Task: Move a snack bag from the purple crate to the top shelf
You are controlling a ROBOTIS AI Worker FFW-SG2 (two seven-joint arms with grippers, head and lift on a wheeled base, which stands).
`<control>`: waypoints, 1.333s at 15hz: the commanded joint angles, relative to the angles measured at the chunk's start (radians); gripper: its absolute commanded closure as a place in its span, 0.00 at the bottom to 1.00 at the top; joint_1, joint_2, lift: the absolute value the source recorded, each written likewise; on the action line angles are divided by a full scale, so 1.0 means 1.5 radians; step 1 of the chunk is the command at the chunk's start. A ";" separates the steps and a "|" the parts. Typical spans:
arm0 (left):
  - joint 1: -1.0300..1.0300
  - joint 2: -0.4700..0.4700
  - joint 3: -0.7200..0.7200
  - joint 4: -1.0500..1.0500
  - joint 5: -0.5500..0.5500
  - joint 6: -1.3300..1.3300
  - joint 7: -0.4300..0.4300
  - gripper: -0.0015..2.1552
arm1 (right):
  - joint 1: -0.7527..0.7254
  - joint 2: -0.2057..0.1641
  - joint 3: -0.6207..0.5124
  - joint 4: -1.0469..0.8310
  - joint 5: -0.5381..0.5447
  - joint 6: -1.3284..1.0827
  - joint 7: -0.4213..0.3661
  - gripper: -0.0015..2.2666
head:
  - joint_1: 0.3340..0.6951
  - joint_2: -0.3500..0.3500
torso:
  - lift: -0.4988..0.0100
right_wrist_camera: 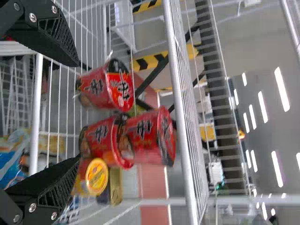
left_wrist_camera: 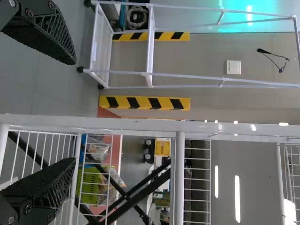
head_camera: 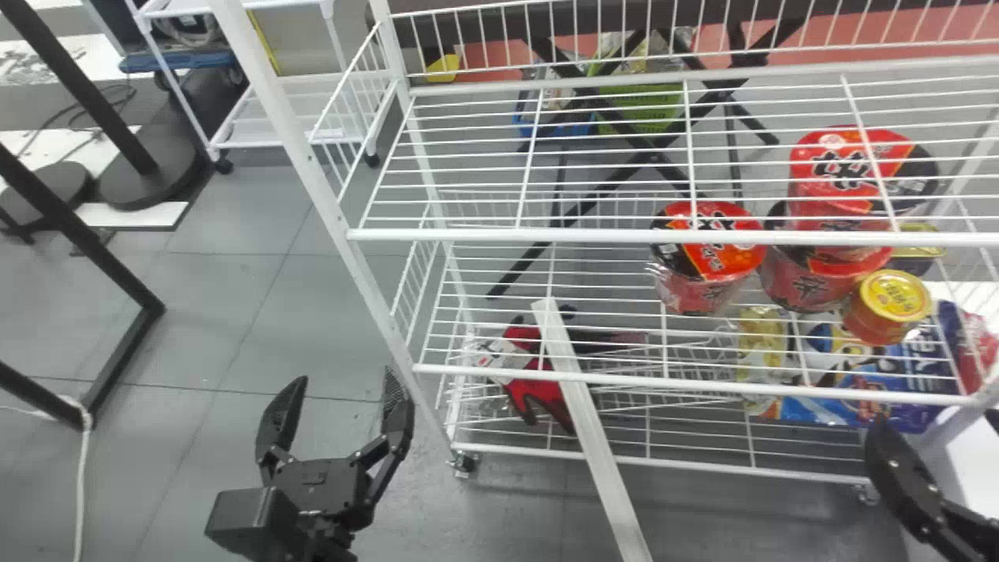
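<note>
I see smooth, painted-looking metal on the white rack [head_camera: 546, 235], glossy plastic film around the red cups [right_wrist_camera: 103, 89], and rough, matt faces on my left gripper [head_camera: 345, 384].

top shelf [head_camera: 507, 234] | open white wire grid | wire guards [head_camera: 546, 83] rising at back and left | uppermost tier

There are three red, black-marked cylindrical noodle cups [head_camera: 712, 264], one squat round tin with a yellow lid [head_camera: 894, 298], one dark tin with a gold top [head_camera: 922, 252] and one white wire rack [head_camera: 499, 234]. The shiny plastic bags [head_camera: 897, 381] overlap too much to count.
</note>
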 commanded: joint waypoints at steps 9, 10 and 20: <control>-0.016 0.004 -0.009 0.025 0.003 -0.006 -0.001 0.04 | -0.036 0.054 -0.449 -0.160 -0.297 0.504 0.103 0.04 | 1.00 0.34 | 0.10; -0.018 0.004 -0.010 0.027 0.003 -0.006 -0.001 0.04 | -0.062 0.054 -0.495 -0.154 -0.308 0.562 0.106 0.04 | 1.00 0.30 | 0.10; -0.016 0.006 -0.016 0.028 0.001 -0.008 -0.002 0.04 | -0.432 -0.063 -0.703 0.151 -0.073 1.007 0.306 0.06 | 1.00 0.00 | 0.10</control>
